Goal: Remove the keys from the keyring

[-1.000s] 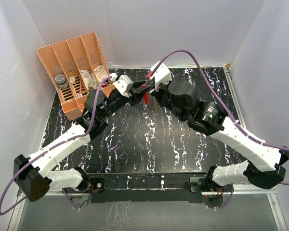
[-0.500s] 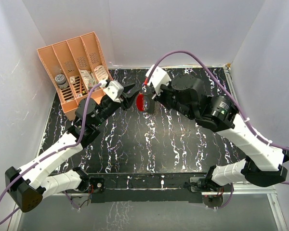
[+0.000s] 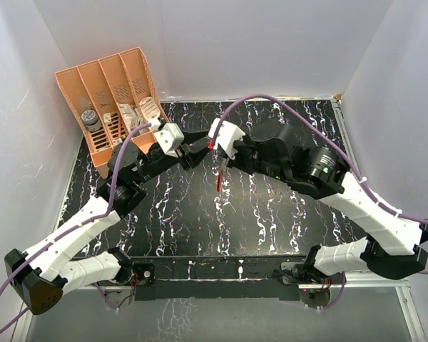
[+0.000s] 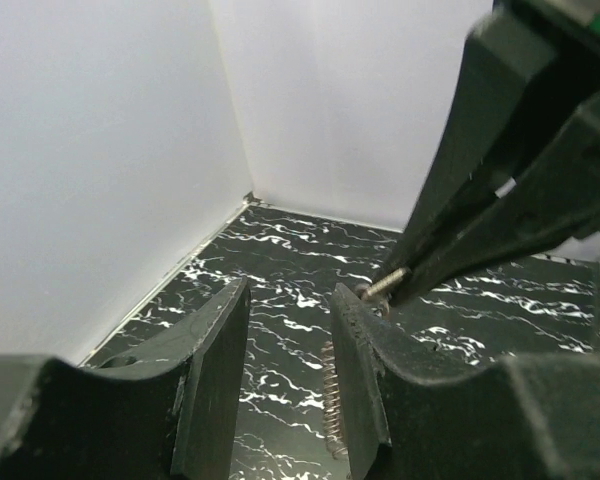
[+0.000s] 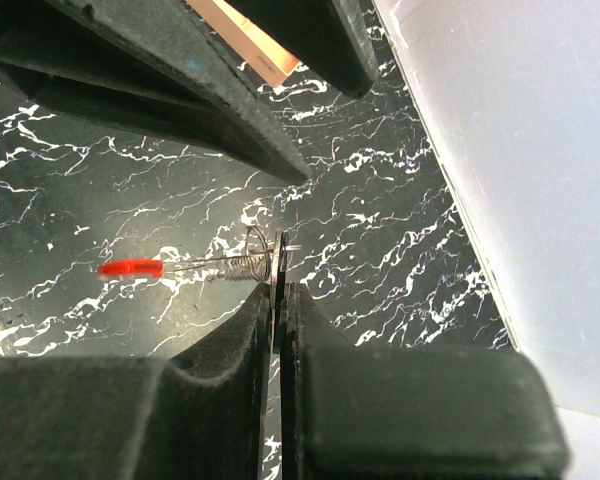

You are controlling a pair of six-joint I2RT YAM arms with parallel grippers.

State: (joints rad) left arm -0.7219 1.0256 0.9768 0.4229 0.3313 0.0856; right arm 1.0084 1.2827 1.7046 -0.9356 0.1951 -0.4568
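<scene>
Open marbled table (image 3: 271, 228) near and right — peach organiser (image 3: 107, 92) in the far-left corner.

We see a glossy red plastic tag and thin bright metal wire on the keyring (image 5: 130, 267), matt black plastic on the left gripper (image 4: 290, 292) and right gripper (image 5: 278, 295), a smooth marbled black table (image 3: 200, 214), and a matt peach plastic organiser (image 3: 77, 77).

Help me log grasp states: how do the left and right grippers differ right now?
The left gripper has its fingers apart, while the right gripper has its fingers pressed shut. The left gripper grips nothing, whereas the right gripper pinches the thin metal ring of the keyring, whose red tag hangs below it. What they share: both have dark fingers, and their tips sit close together, facing each other.
</scene>
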